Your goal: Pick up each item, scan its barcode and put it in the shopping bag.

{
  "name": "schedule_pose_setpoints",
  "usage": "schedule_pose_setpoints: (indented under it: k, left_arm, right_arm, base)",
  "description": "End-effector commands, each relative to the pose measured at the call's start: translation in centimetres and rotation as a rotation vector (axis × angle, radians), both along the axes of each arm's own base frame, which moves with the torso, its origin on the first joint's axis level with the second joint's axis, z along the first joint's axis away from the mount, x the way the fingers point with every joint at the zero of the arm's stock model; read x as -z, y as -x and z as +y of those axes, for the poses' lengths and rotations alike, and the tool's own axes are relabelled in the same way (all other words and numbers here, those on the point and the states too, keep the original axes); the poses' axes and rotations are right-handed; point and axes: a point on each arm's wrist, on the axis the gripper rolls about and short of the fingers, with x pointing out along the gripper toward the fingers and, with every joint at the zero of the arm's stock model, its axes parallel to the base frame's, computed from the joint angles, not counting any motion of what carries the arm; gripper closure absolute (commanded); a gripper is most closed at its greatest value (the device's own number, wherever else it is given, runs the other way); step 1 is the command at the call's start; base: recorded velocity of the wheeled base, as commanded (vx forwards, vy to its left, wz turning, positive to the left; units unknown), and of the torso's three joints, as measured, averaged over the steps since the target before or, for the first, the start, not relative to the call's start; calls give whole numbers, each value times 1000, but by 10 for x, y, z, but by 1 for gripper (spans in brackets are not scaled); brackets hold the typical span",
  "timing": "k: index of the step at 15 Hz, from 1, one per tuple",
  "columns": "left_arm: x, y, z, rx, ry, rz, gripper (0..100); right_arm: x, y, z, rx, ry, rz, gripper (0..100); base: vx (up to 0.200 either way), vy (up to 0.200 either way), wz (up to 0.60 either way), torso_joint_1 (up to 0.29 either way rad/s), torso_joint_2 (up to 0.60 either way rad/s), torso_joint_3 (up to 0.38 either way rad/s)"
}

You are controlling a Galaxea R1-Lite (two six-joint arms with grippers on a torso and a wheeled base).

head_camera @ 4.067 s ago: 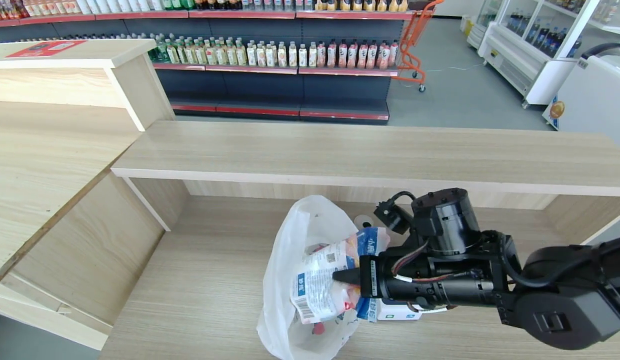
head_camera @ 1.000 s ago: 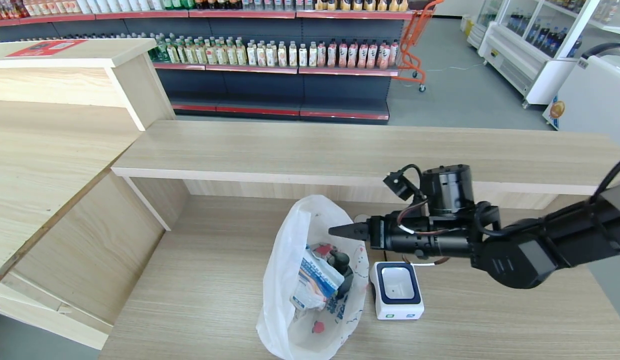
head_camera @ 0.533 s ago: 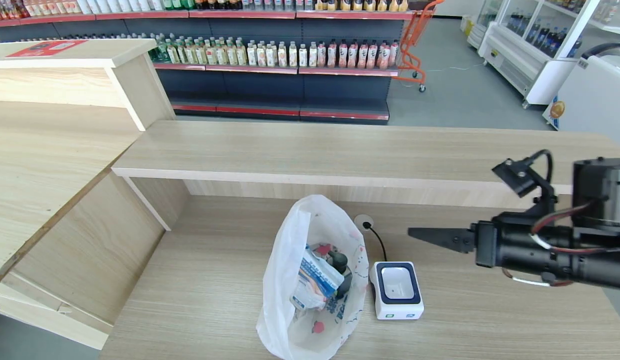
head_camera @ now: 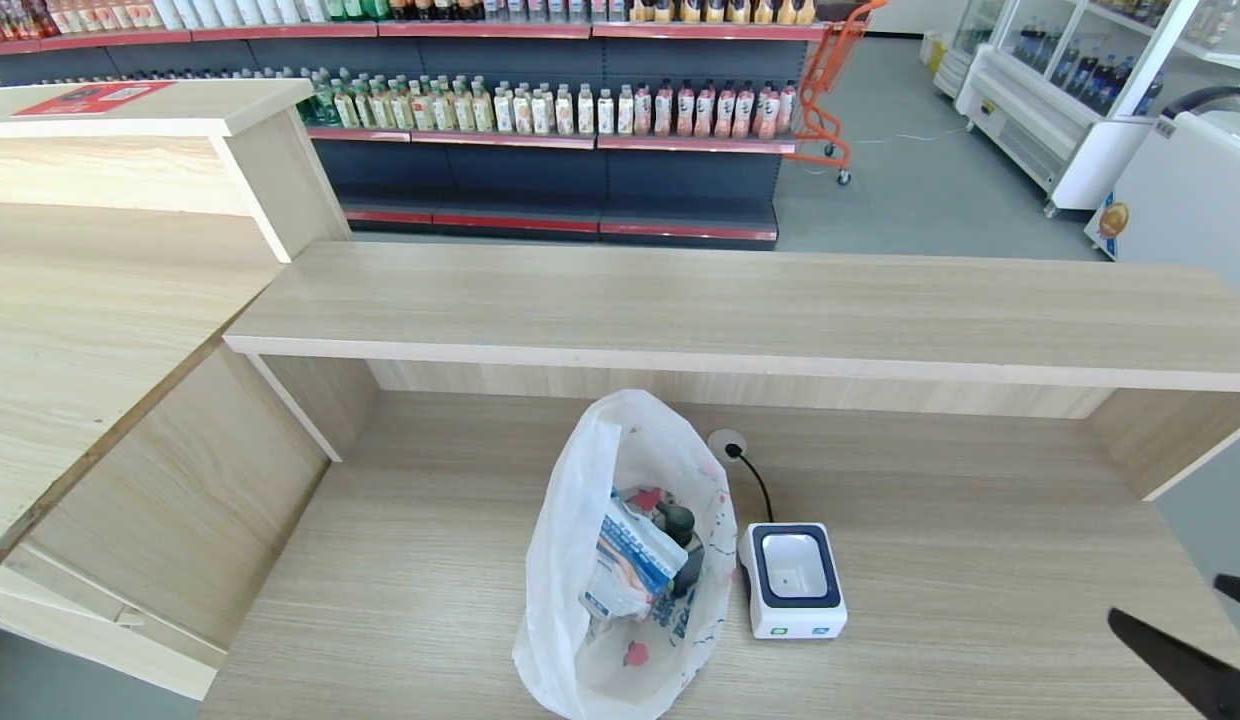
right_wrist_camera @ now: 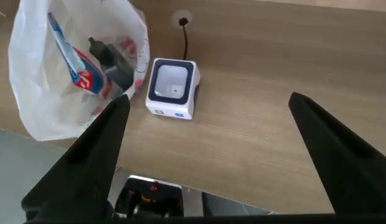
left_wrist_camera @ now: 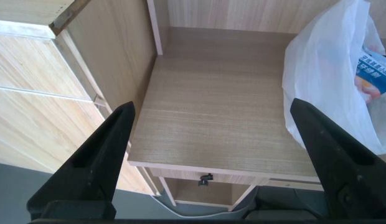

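The white plastic shopping bag (head_camera: 580,520) stands open on the lower wooden counter. Inside it lie a blue-and-white snack packet (head_camera: 632,562) and a dark bottle (head_camera: 680,528). The white barcode scanner (head_camera: 792,580) sits just right of the bag. My right gripper (head_camera: 1163,596) is open and holds nothing at the front right corner of the counter, well away from the scanner. In the right wrist view the right gripper (right_wrist_camera: 208,98) frames the scanner (right_wrist_camera: 171,87), and the bag (right_wrist_camera: 31,74) lies to the left. My left gripper (left_wrist_camera: 211,104) is open in front of the counter.
A raised wooden ledge (head_camera: 740,310) runs along the back of the counter. A side wall (head_camera: 180,500) closes the left end. The scanner's black cable (head_camera: 755,480) leads to a hole in the counter. Shelves of bottles (head_camera: 540,108) stand across the aisle.
My right gripper let go of the snack packet, which now lies in the bag. The arm then drew back to the right and up over the counter's front right corner.
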Motion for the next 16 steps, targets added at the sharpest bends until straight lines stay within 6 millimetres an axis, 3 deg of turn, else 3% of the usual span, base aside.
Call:
schedule_pose_setpoints:
  k: [1,4,10,11,16]
  left_arm:
    - [0,0,0,0,0,1,0]
    - [0,0,0,0,0,1,0]
    - [0,0,0,0,0,1,0]
    - [0,0,0,-2,0,0,0]
    - [0,0,0,0,0,1,0]
  right_arm:
    - [62,65,-7,154,50,-122,0]
    - [77,82,-8,218,19,-185,0]
    - [78,84,-8,228,6,-179,0]
    - [79,84,-8,232,6,-176,100]
    - [79,84,-8,237,-3,-175,100]
  base:
    - [0,0,0,0,0,0]
    - [0,0,0,0,0,0]
    - [0,0,0,0,0,0]
    - [0,0,0,0,0,0]
    - [0,0,0,0,0,0]
